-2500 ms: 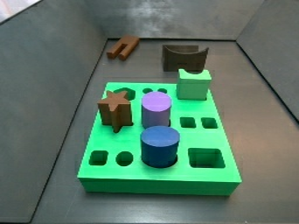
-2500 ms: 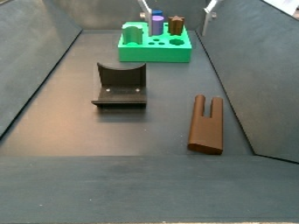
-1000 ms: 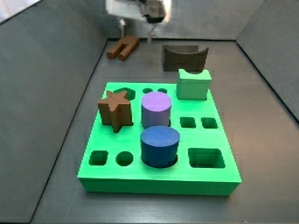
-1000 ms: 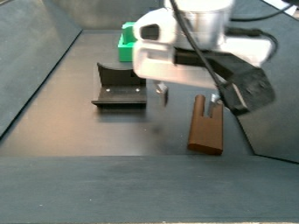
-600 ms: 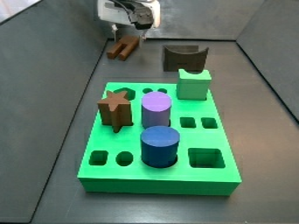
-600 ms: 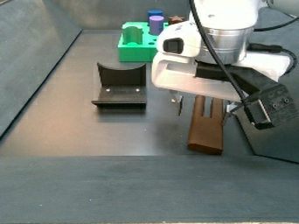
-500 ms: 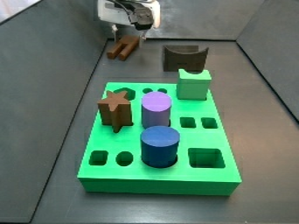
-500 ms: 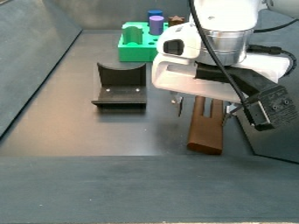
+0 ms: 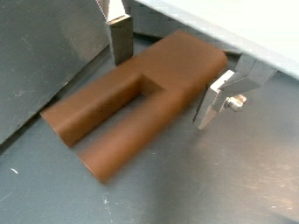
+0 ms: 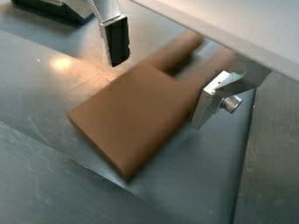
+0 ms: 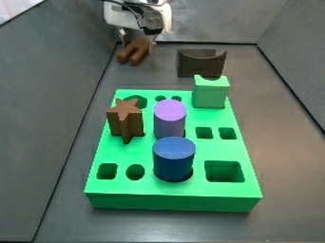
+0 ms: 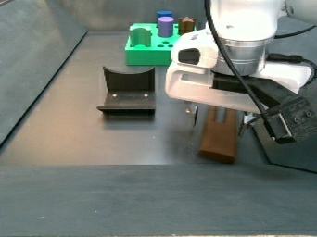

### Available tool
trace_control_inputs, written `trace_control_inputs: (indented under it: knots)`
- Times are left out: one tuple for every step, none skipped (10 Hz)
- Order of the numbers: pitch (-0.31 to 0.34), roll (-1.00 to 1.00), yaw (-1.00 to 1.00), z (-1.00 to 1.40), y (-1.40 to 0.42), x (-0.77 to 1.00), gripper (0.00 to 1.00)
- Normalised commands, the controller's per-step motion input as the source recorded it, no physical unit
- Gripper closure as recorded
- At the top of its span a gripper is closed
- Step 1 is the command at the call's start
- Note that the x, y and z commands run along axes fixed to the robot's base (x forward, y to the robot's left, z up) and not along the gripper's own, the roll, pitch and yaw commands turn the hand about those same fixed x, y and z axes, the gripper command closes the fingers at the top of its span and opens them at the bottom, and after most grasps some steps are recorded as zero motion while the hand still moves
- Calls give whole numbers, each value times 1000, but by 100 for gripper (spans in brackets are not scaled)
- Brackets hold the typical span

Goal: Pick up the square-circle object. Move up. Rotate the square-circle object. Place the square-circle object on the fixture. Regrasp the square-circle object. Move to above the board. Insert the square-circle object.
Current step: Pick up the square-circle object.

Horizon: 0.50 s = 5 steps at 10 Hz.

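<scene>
- The square-circle object [image 9: 135,98] lies flat on the grey floor beside the right wall, seen at the lower right of a side view [image 12: 221,134]; at the upper left of a side view [image 11: 131,52] it lies far behind the board [image 11: 174,152].
- The gripper [image 9: 173,74] is low over it, jaws open. One silver finger [image 9: 118,37] stands on one side and the other finger [image 10: 214,98] on the other, with the piece between them and, as far as the wrist views show, not yet pinched.
- It looks rigid and light, a solid moulded block with matte flat faces, so likely neither fragile nor slippery. The flat sides of the solid end suit the pads.
- Its long axis lies along the floor. One end is solid; the other splits into two prongs with a slot between.
- In a side view the prongs point toward the board at the top of the frame.
- The fixture [image 12: 126,91] sits well apart, left of centre.
</scene>
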Motion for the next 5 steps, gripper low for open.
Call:
trace_control_inputs:
  knots:
    - [0, -47, 0, 0, 0, 0, 0]
    - [-96, -93, 0, -189, 20, -74, 0]
    - [-221, -157, 0, -457, 0, -131, 0]
    - [-76, -91, 0, -497, 0, 0, 0]
    - [0, -66, 0, -443, 0, 43, 0]
